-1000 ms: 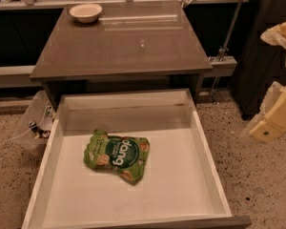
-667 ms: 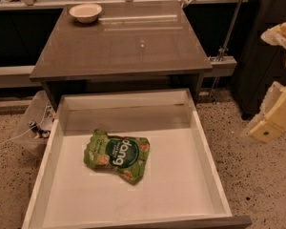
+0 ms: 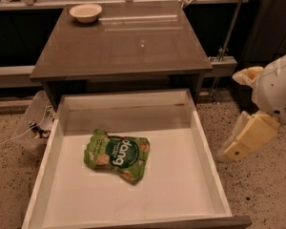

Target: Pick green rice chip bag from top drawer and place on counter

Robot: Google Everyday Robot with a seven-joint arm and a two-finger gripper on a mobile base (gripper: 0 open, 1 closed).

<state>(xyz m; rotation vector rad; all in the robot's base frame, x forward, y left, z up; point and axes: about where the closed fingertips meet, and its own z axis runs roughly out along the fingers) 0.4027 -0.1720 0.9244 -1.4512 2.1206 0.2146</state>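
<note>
The green rice chip bag (image 3: 117, 154) lies flat on the white floor of the open top drawer (image 3: 181, 185), left of its middle, with its "dang" lettering upside down. The grey-brown counter (image 3: 128, 49) sits above and behind the drawer. My gripper (image 3: 239, 112) hangs outside the drawer's right wall, over the speckled floor, with its pale yellow fingers (image 3: 248, 138) spread apart and nothing between them. It is well to the right of the bag and not touching it.
A pale bowl (image 3: 86, 12) stands on the counter's far left corner. A clear bin with wires (image 3: 35, 125) sits on the floor left of the drawer. A long pale ledge with dark panels (image 3: 19, 70) runs behind. A metal pole (image 3: 229, 27) stands at the right.
My gripper has moved down and to the left, closer to the drawer's right wall, and more of the white arm shows. The bag and drawer have not moved.
</note>
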